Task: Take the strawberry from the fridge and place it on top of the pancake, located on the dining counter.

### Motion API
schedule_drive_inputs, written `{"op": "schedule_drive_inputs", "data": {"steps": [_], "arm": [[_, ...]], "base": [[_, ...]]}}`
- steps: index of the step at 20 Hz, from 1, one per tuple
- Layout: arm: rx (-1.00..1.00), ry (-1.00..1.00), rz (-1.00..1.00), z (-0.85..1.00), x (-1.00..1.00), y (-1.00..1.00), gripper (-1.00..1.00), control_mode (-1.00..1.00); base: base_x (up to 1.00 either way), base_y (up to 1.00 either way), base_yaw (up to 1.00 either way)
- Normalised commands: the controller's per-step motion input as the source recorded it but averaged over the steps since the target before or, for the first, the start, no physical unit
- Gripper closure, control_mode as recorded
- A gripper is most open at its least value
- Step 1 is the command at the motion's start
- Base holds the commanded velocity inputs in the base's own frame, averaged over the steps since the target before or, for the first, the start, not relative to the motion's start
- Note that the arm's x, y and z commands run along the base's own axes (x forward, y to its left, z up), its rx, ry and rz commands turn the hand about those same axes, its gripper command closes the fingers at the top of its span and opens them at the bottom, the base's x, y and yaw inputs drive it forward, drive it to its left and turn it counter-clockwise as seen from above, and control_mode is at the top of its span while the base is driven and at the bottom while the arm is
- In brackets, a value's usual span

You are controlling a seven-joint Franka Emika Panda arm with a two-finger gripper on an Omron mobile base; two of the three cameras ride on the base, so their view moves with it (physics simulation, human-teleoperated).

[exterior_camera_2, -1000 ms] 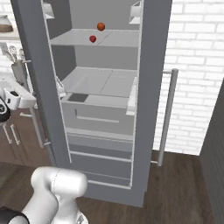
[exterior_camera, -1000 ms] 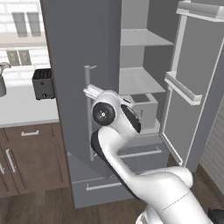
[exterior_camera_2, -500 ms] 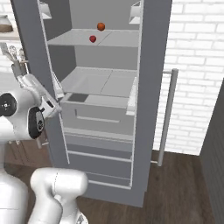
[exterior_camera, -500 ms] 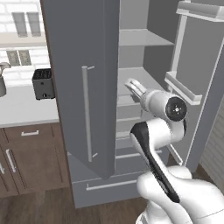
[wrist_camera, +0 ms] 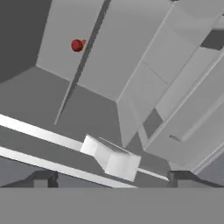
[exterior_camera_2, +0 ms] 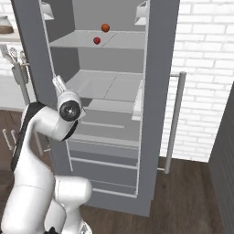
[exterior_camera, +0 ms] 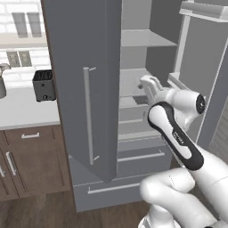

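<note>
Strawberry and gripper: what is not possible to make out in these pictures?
- Strawberry: too small in the right base view to show its shape; beside it sits an orange-red ball.
- Gripper: the hand view's bottom edge cuts the fingertips, which stand apart.
- Fridge: in the left base view its open door hides the upper shelf.

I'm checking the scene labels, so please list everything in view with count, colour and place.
fridge: 1, grey, doors open, ahead of the arm
strawberry: 1, red, upper fridge shelf
ball: 1, orange-red, same shelf, behind the strawberry
toaster: 1, dark, wall counter left of the fridge
wall counter: 1, white top, brown cabinets
gripper: 1, dark tips, open, pointed into the fridge
</note>
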Motion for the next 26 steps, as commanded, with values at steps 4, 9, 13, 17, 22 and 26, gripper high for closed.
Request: {"op": "schedule_drive_inputs", "data": {"steps": [4, 9, 13, 17, 22, 26], "arm": [[0.09, 0.06, 0.24, -0.3, 0.77, 0.19, -1.0, -1.0], [0.05, 0.08, 0.25, -0.35, 0.76, 0.16, -1.0, -1.0], [0.05, 0.11, 0.26, -0.35, 0.72, 0.18, -1.0, -1.0], [0.05, 0.06, 0.26, -0.21, 0.5, 0.25, -1.0, -1.0], [0.0, 0.0, 0.25, 0.0, 0.02, 0.58, -1.0, -1.0], [0.0, 0.0, 0.22, 0.0, -0.02, 0.7, -1.0, -1.0]], "base": [[0.0, 0.0, 0.0], [0.0, 0.0, 0.0], [0.0, 0.0, 0.0], [0.0, 0.0, 0.0], [0.0, 0.0, 0.0], [0.0, 0.0, 0.0]]}}
